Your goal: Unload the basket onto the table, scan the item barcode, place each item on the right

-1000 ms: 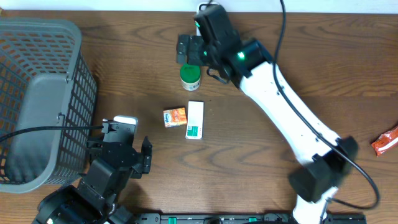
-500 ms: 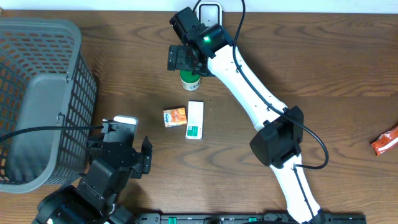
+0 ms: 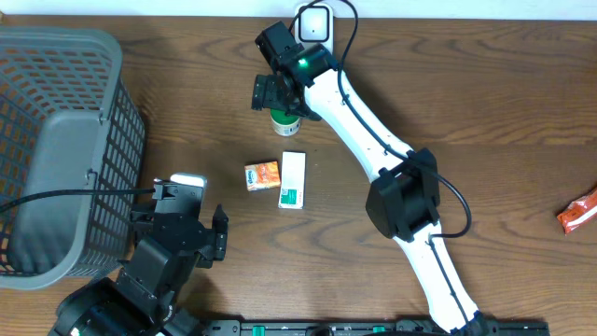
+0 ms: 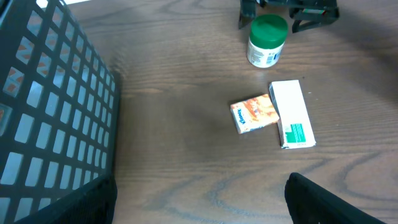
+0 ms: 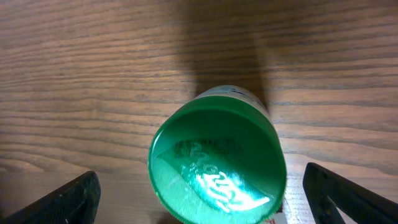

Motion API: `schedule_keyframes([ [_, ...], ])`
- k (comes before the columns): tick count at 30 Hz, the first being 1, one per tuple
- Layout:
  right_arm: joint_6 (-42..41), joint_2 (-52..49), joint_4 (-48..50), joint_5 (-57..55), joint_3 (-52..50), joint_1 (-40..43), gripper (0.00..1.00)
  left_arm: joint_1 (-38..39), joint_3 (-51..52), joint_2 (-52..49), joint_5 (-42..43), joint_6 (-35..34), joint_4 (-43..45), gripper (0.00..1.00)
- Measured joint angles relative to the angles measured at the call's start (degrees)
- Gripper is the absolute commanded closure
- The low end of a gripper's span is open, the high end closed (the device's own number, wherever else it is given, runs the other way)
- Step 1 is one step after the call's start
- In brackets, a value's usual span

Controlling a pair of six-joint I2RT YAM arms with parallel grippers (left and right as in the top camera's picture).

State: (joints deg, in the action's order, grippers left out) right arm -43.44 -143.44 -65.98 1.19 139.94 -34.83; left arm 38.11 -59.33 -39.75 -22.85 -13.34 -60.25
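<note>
Right gripper (image 3: 277,95) hovers wide open and empty over the bottle (image 3: 285,120), left gripper (image 4: 199,208) open and empty; nothing is grasped or scanned yet.

Dark brown with streaky wood grain on the counter (image 3: 485,112). Grey open-grid lattice on the basket (image 3: 56,140). Glossy green on the cap (image 5: 216,162), white with small print on the bottle (image 4: 263,56) below. Orange with blue lettering on the tissue packet (image 4: 254,113); white with a green block on the carton (image 4: 292,113). Red-orange on the wrapper (image 3: 578,211). White with black joints on the right arm (image 3: 359,117).
</note>
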Motion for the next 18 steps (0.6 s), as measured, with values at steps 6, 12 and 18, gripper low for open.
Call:
schedule_keyframes([
  [6, -0.02, -0.57, 0.96, 0.96, 0.00, 0.81, 0.01, 0.00, 0.00, 0.00, 0.00, 0.00, 0.00, 0.15],
  [12, 0.00, -4.15, 1.07, 2.97, 0.17, 1.22, 0.02, 0.00, 0.00, 0.00, 0.00, 0.00, 0.00, 0.14],
  [18, 0.33, -6.19, 0.81, 3.56, 0.31, 1.25, 0.22, 0.00, 0.00, 0.00, 0.00, 0.00, 0.00, 0.15],
])
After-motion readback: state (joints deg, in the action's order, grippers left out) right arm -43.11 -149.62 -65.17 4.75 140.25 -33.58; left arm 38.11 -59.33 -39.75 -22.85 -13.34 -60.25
